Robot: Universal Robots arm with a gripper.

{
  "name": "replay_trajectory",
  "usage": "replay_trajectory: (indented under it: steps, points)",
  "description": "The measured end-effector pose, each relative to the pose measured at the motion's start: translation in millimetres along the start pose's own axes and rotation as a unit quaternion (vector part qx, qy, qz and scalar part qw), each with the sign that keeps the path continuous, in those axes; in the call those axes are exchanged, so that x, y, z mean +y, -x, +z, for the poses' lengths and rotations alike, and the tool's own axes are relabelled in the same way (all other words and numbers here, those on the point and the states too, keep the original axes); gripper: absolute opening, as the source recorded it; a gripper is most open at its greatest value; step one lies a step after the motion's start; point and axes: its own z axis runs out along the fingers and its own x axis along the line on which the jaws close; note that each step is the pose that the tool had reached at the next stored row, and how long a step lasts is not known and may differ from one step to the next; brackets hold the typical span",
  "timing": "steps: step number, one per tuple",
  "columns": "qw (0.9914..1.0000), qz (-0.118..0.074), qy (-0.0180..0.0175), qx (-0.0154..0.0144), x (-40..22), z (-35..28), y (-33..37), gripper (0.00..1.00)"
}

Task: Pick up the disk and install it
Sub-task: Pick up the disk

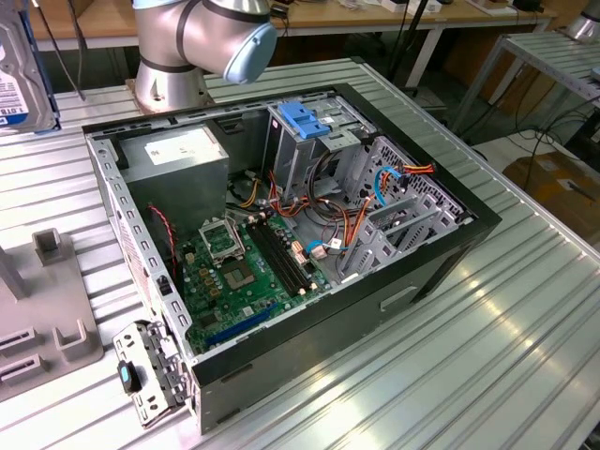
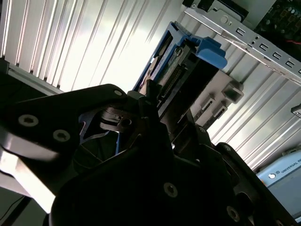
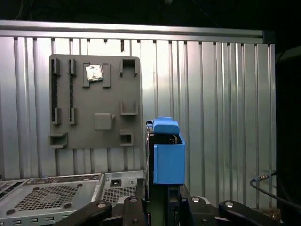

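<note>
The disk (image 3: 167, 155) stands edge-on in its bright blue carrier, rising from between my gripper's dark fingers (image 3: 190, 205). My gripper (image 3: 160, 202) is shut on its lower end. In the second wrist view the disk (image 2: 174, 75) slants away from the gripper (image 2: 155, 108), showing its connector edge and blue frame. In the exterior view the disk's silvery face with its label (image 1: 17, 84) shows at the far left edge, above the ribbed table and apart from the open computer case (image 1: 450, 253).
The case holds a grey power-supply box (image 1: 178, 155), a motherboard (image 1: 244, 272), loose cables and a drive bay topped by a bare blue bracket (image 1: 305, 120). A grey fixture board (image 3: 94, 99) lies on the table beside the case. The arm's base (image 1: 173, 66) stands behind it.
</note>
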Motion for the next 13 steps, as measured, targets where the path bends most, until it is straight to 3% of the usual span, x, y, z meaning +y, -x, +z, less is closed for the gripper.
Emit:
replay_trajectory:
  steps: [5,13]
  points:
    - [1.0,0.0,-0.0001,0.0,-15.5,0.2,0.5,0.35]
    - [1.0,0.0,0.0,0.0,-50.3,0.3,1.6,0.35]
